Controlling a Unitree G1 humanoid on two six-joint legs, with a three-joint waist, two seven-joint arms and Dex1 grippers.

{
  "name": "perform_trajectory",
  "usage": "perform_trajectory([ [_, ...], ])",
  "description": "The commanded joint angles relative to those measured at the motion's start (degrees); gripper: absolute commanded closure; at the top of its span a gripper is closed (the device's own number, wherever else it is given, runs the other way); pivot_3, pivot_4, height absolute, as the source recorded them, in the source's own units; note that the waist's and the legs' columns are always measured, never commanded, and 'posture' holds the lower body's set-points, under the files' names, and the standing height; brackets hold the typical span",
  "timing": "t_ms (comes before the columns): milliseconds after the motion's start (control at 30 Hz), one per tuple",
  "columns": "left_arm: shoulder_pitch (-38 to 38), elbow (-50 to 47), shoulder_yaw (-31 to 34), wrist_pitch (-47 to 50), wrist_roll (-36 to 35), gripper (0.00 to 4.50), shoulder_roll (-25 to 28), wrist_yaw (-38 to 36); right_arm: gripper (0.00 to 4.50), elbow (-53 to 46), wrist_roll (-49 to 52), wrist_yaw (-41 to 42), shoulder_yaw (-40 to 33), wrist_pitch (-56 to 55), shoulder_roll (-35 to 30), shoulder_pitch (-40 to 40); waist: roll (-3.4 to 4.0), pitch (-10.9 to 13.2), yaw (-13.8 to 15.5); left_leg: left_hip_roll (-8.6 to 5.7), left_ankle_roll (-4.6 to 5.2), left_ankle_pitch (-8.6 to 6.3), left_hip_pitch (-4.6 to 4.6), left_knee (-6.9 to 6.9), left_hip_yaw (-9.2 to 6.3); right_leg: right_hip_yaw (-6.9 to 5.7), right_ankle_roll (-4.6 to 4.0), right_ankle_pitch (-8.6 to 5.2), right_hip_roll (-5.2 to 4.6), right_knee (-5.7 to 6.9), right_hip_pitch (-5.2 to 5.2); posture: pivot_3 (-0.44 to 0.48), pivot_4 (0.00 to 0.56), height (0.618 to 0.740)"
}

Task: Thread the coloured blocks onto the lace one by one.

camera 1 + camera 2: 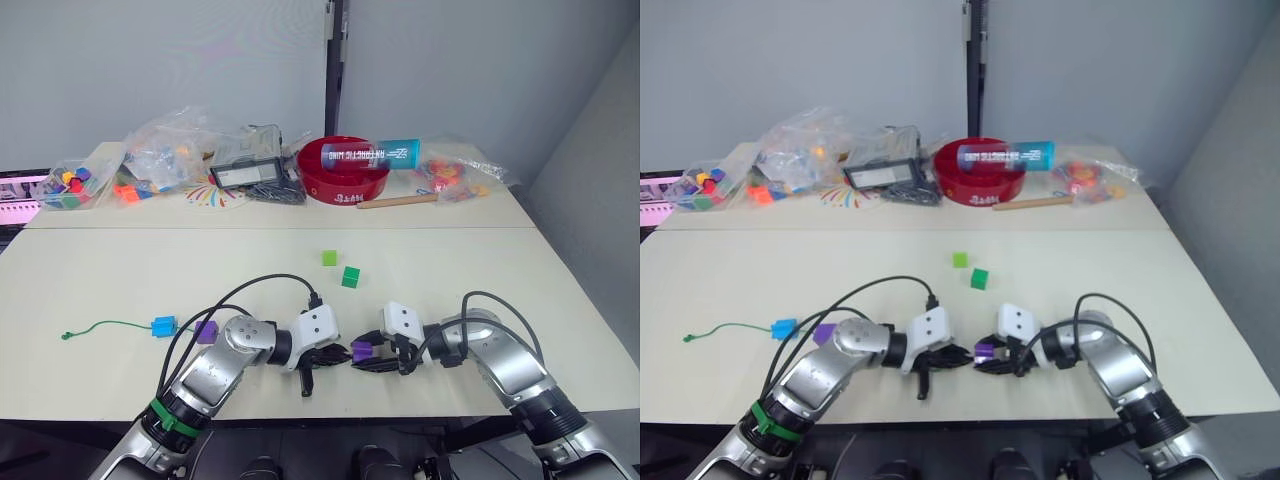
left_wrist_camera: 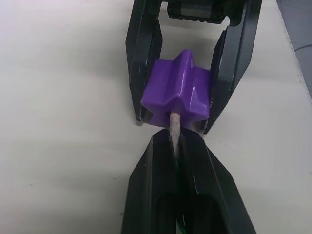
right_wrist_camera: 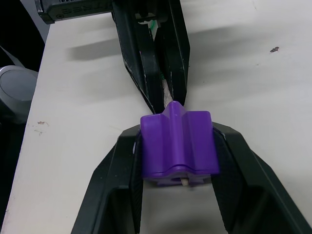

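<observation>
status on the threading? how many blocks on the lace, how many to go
Done: the bright blue block and a purple block sit along the lace, apparently threaded. In hand: the right gripper clamps the second purple block while the left gripper pushes the lace's pale tip into its hole; the tip shows at the far side. Left: the light green block and dark green block, loose on the table.

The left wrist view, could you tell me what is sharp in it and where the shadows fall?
Left wrist view: the purple block and the lace's pale tip are sharp, the near fingers softer; soft shadow on the table beside them. Right wrist view: shadows beyond the left gripper.
</observation>
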Motion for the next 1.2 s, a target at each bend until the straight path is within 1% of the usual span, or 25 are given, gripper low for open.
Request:
perform_trajectory([
  [33, -1.2, -1.3, -4.0, -2.5, 0.5, 4.5, -2.1, -1.3, 3.11, 0.4, -1.7, -2.9, 1.2, 1.3, 2.2, -0.1, 0.0, 0.0, 0.0, 0.0, 0.0, 0.0, 0.0, 0.0, 0.0, 0.0, 0.0, 0.0, 0.0, 0.0, 0.0, 0.0, 0.15, 0.731],
  [100, -0.9, 0.5, -4.8, -3.5, 2.0, 4.5, -2.2, -1.2, 3.11, 0.3, -1.8, -2.9, 1.2, 1.4, 2.5, -0.1, 0.0, 0.0, 0.0, 0.0, 0.0, 0.0, 0.02, 0.0, 0.0, 0.0, 0.0, 0.0, 0.01, 0.0, 0.01, 0.0, 0.15, 0.731],
  [167, -1.1, 0.0, -3.6, -3.6, 1.5, 4.5, -2.3, -1.8, 3.11, 0.4, -2.1, -2.9, 1.2, 1.3, 2.5, 0.0, 0.0, -0.1, 0.0, 0.0, 0.0, 0.0, 0.08, 0.0, 0.0, 0.0, 0.0, 0.0, 0.0, 0.0, 0.08, 0.0, 0.15, 0.731],
  [200, -1.2, -0.8, -2.6, -3.2, 0.7, 3.81, -2.1, -2.2, 3.11, 0.3, -2.1, -2.9, 1.0, 1.4, 2.4, 0.1, 0.0, -0.1, -0.1, 0.0, 0.0, 0.0, 0.12, 0.0, 0.01, 0.0, 0.0, 0.0, 0.0, 0.0, 0.12, 0.0, 0.15, 0.731],
  [267, -1.3, -1.9, -1.2, -3.1, 0.3, 3.33, -1.6, -2.2, 3.11, 0.3, -2.2, -3.0, 0.9, 1.4, 2.4, 0.3, 0.0, -0.1, -0.1, 0.0, 0.0, 0.0, 0.15, 0.0, 0.01, 0.01, 0.0, 0.0, 0.01, 0.0, 0.13, 0.0, 0.15, 0.731],
  [300, -1.2, -2.5, -0.8, -3.1, 0.4, 2.88, -1.1, -2.3, 3.11, 0.3, -2.3, -3.1, 0.8, 1.4, 2.4, 0.5, -0.03, -0.1, -0.2, 0.01, 0.0, 0.0, 0.16, 0.0, 0.01, 0.01, 0.0, 0.0, 0.01, 0.01, 0.13, 0.0, 0.15, 0.731],
  [467, -0.3, -5.7, 2.4, -1.5, -1.3, 1.3, 1.9, -3.5, 3.11, 0.7, -2.5, -3.4, 0.5, 1.4, 2.5, 0.7, -0.02, -0.1, -0.9, 0.07, 0.01, 0.0, 0.11, -0.07, 0.0, 0.06, -0.02, -0.01, 0.12, 0.1, -0.05, 0.0, 0.15, 0.731],
  [533, 0.4, -7.2, 4.1, -0.3, -2.6, 1.3, 3.5, -3.9, 3.11, 0.8, -2.5, -3.5, 0.4, 1.3, 2.5, 0.7, -0.02, -0.1, -0.9, 0.07, 0.01, 0.0, 0.11, -0.1, 0.01, 0.07, -0.02, -0.01, 0.11, 0.1, -0.06, 0.0, 0.15, 0.731],
  [633, 2.6, -9.2, 6.8, 0.9, -4.9, 1.3, 7.4, -5.3, 3.11, 1.3, -2.5, -3.7, 0.4, 1.1, 2.6, 0.5, -0.02, -0.1, -1.4, 0.1, 0.01, 0.0, 0.13, -0.11, 0.03, 0.09, -0.03, -0.01, 0.13, 0.12, -0.06, 0.0, 0.15, 0.731],
  [767, 4.8, -6.8, 8.5, -1.4, -4.8, 1.3, 10.7, -5.5, 3.11, 1.8, -2.5, -3.9, 0.3, 0.9, 2.6, 0.2, -0.02, -0.1, -1.6, 0.09, 0.01, 0.0, 0.19, -0.14, 0.02, 0.07, -0.02, -0.02, 0.13, 0.14, -0.05, 0.0, 0.15, 0.731],
  [867, 4.9, -4.3, 9.3, -2.9, -5.0, 1.3, 10.6, -4.9, 3.11, 2.0, -2.5, -3.9, 0.3, 0.8, 2.4, 0.2, -0.02, -0.1, -1.5, 0.09, 0.01, 0.0, 0.18, -0.13, 0.03, 0.07, -0.02, -0.02, 0.13, 0.12, -0.04, 0.0, 0.15, 0.731],
  [967, 4.4, -2.7, 9.5, -3.9, -5.3, 1.3, 9.0, -3.9, 3.11, 1.7, -2.4, -3.9, 0.2, 0.9, 2.2, 0.4, -0.02, -0.1, -1.5, 0.09, 0.01, 0.0, 0.18, -0.13, 0.02, 0.06, -0.03, -0.02, 0.13, 0.13, -0.04, 0.0, 0.15, 0.731],
  [1167, 4.1, 0.7, 8.3, -5.5, -4.4, 1.3, 7.2, -3.8, 3.11, 0.9, -2.4, -4.1, 0.1, 1.4, 2.0, 0.6, -0.02, -0.1, -1.5, 0.09, 0.01, 0.0, 0.17, -0.13, 0.02, 0.07, -0.04, -0.01, 0.13, 0.13, -0.06, 0.0, 0.15, 0.731],
  [1200, 4.4, 1.1, 7.8, -5.7, -4.3, 1.56, 7.1, -4.0, 3.11, 0.8, -2.3, -4.2, 0.1, 1.5, 2.0, 0.6, -0.02, -0.1, -1.5, 0.09, 0.01, 0.0, 0.17, -0.13, 0.03, 0.07, -0.04, -0.01, 0.13, 0.13, -0.05, 0.0, 0.15, 0.731],
])
